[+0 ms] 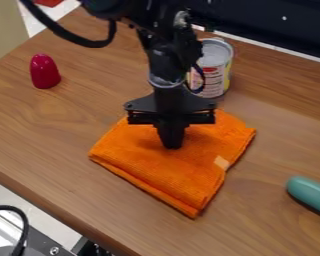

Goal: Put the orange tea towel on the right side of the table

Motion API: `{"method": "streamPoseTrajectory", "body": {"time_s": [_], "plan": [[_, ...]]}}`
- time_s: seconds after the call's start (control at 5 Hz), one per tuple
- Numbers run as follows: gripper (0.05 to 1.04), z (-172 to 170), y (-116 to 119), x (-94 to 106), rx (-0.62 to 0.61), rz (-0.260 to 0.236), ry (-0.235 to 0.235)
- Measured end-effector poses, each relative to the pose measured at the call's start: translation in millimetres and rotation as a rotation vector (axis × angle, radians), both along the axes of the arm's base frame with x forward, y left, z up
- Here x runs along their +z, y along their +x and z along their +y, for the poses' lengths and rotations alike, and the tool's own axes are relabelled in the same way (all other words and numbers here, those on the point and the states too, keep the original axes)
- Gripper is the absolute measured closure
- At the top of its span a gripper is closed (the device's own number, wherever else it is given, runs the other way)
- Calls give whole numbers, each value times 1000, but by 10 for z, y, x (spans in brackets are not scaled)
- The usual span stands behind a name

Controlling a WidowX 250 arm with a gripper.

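Observation:
The black gripper (173, 144) points straight down over the middle of the orange tea towel (166, 167). Its fingers are shut, with their tips down at the cloth and a shallow dip around them; the pinched bit of cloth is hidden behind the tips. The towel lies folded in a rough square near the middle of the wooden table (76, 115), turned cornerwise, with a pale tag by its right edge.
Close behind the towel stands an open tin can (218, 75), partly behind the arm. A dark red rounded object (44, 71) stands at the upper left. At the right edge lies a teal handle-like object (311, 194). The table's front edge runs along the lower left.

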State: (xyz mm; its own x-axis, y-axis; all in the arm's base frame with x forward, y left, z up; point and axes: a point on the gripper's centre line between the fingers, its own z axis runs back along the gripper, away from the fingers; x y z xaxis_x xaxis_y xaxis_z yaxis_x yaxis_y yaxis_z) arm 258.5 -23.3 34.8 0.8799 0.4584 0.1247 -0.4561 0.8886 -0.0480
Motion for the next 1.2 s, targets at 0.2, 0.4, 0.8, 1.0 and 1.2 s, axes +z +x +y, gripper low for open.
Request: {"method": "streamPoseTrajectory", "body": {"time_s": [0.2,0.4,0.8,1.0,1.2], "plan": [[1031,-92,38,-7,9,-13,8],[1031,-175,80,-13,16,-21,10],[1031,-302,131,-23,26,-52,20],[1031,-334,152,-27,28,-51,13],[1019,-362,160,-26,38,-59,10]]}}
